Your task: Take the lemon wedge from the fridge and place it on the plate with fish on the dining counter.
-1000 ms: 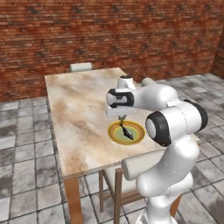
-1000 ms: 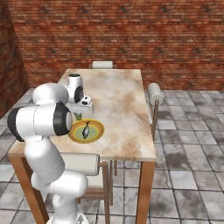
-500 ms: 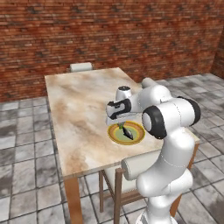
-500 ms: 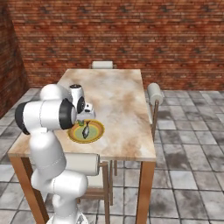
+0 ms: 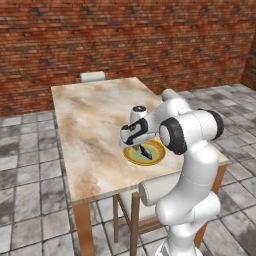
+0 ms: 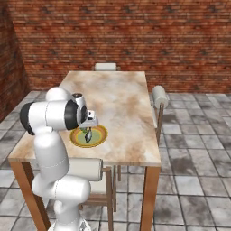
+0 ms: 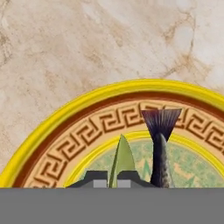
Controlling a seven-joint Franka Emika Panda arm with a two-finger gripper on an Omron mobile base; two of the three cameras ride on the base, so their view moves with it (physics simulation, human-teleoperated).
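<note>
A: Nearest, the gripper (image 7: pixel 112 179) pinches the lemon wedge (image 7: pixel 122 158) low over the plate with fish (image 7: pixel 65 127), beside the fish (image 7: pixel 161 148).
B: Lower slightly, release gently inside the rim; beyond lies the dining counter (image 7: pixel 65 48).

The end effector (image 5: pixel 138 145) is positioned low over the plate with fish (image 5: pixel 145 152), near the tabletop's (image 5: pixel 95 120) front edge.
</note>
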